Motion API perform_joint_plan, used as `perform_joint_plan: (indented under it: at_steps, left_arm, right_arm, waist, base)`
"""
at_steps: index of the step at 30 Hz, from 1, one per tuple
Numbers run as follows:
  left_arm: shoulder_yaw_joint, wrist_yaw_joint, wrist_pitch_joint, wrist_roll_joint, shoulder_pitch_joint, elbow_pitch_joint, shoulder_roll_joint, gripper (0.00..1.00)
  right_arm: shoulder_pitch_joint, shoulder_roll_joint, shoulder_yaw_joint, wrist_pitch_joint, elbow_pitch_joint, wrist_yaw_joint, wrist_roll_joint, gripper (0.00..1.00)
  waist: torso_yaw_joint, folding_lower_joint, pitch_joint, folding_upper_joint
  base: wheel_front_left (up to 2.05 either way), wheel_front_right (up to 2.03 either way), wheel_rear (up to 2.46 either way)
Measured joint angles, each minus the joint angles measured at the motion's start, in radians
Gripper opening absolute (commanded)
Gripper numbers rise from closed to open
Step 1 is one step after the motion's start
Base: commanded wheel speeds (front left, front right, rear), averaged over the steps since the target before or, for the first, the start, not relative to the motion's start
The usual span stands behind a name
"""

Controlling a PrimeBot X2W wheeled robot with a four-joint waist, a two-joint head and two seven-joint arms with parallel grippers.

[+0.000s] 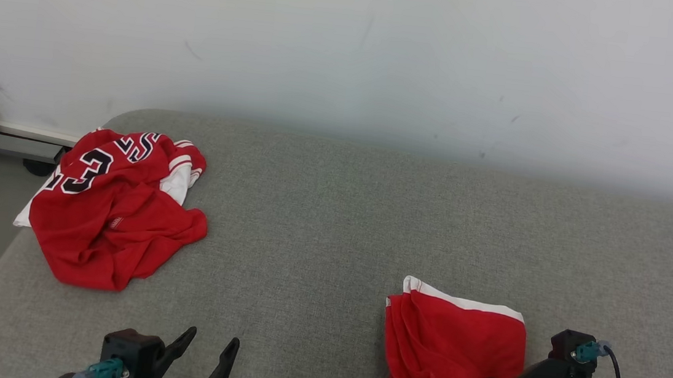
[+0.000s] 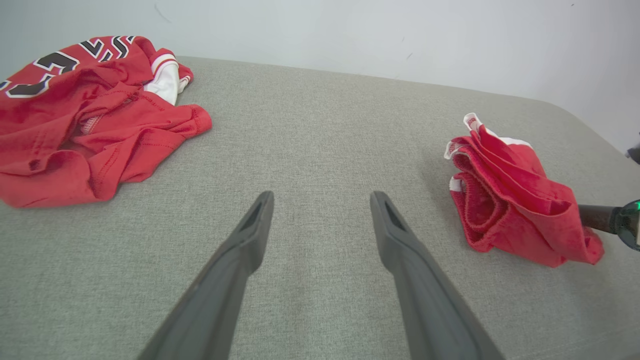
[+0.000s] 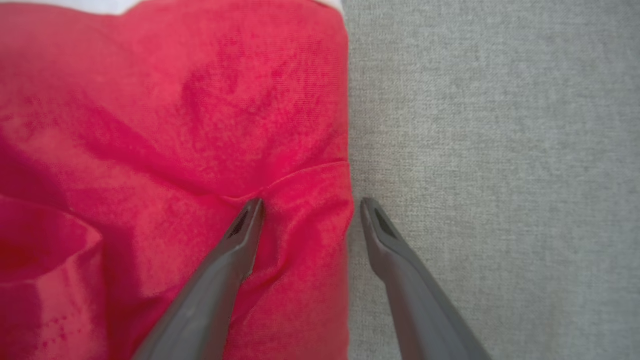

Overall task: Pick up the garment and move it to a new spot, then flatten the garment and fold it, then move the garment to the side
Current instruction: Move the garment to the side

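Red garment (image 1: 457, 349) bunched at the table's (image 1: 340, 214) near right.
Its edge is straddled by the right tool (image 3: 310, 207), spread apart, one side seemingly touching cloth; the left tool (image 2: 322, 200) is held spread too.

A: What's on the tabletop (image 1: 333, 226)?
B: Grey fabric cover, 2 items. Crumpled red jersey (image 1: 111, 217) w/ black numerals & white trim, far left corner, partly over the left edge.
A: Other one?
B: Folded red garment (image 1: 457, 349) w/ white band, near right side, well apart from the jersey.
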Motion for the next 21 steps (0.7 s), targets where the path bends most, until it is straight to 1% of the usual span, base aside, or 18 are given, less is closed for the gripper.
perform_joint_plan:
  at_steps: [1,2,3,4,5,6,7,12,15,16,21]
  left_arm:
    - [0.000,0.000,0.000,0.000,0.000,0.000,0.000,1.00]
    - [-0.001,0.000,0.000,0.000,-0.001,0.000,0.000,1.00]
    - [-0.001,0.000,0.000,0.000,-0.003,0.000,0.000,1.00]
    - [-0.002,0.000,0.000,0.000,-0.004,0.000,0.000,1.00]
    - [-0.002,0.000,0.000,0.000,-0.006,0.000,0.000,1.00]
    - [-0.003,0.000,0.002,0.000,-0.011,0.001,0.000,1.00]
    - [-0.003,-0.001,0.003,0.000,-0.015,0.001,-0.001,1.00]
    - [-0.005,-0.008,0.004,0.000,-0.015,0.001,-0.001,1.00]
    - [-0.002,-0.008,0.004,0.000,-0.015,0.001,0.000,1.00]
    - [-0.002,-0.008,0.004,0.000,-0.015,0.001,0.000,1.00]
    - [0.007,-0.007,0.004,0.000,-0.013,0.001,0.002,1.00]
  right_arm:
    - [-0.001,0.001,-0.004,0.001,0.001,0.000,0.000,0.64]
    - [-0.001,0.001,-0.007,0.007,0.002,0.000,0.000,0.47]
    - [-0.002,0.002,-0.013,0.008,0.004,0.000,0.000,0.37]
    - [-0.003,0.002,-0.019,0.009,0.005,0.000,0.000,0.30]
    - [-0.004,0.003,-0.023,0.009,0.006,0.000,0.000,0.19]
    - [-0.006,0.003,-0.024,0.010,0.007,0.000,0.000,0.03]
    - [-0.008,0.004,-0.026,0.012,0.008,0.000,0.000,0.00]
    - [-0.025,-0.012,-0.035,0.017,0.004,0.000,-0.027,0.00]
    - [-0.033,-0.052,-0.047,0.016,-0.006,0.000,-0.061,0.00]
    - [-0.033,-0.052,-0.047,0.016,-0.006,0.000,-0.061,0.00]
    - [-0.081,-0.147,-0.077,0.006,-0.035,0.000,-0.121,0.00]
  waist:
    - [0.001,0.0000,0.000,0.0000]
    - [0.002,0.0000,0.001,0.0000]
    - [0.003,0.0000,0.001,0.0000]
    - [0.004,0.0000,0.002,0.0000]
    - [0.005,0.0000,0.002,0.0000]
    - [0.006,0.0000,0.003,0.0000]
    - [0.007,0.0000,0.004,0.0000]
    - [0.012,0.0000,0.006,0.0000]
    - [0.013,0.0000,0.006,0.0000]
    - [0.013,0.0000,0.006,0.0000]
    - [0.003,0.0000,0.009,0.0001]
  base:
    - [0.00,0.00,0.00]
    - [0.00,0.00,0.00]
    - [0.00,0.00,0.00]
    - [0.00,0.00,0.00]
    - [0.00,0.00,0.00]
    - [0.00,0.00,0.00]
    - [0.00,0.00,0.00]
    - [0.00,0.00,0.00]
    - [0.00,0.00,0.00]
    - [0.00,0.00,0.00]
    - [0.00,0.00,0.00]
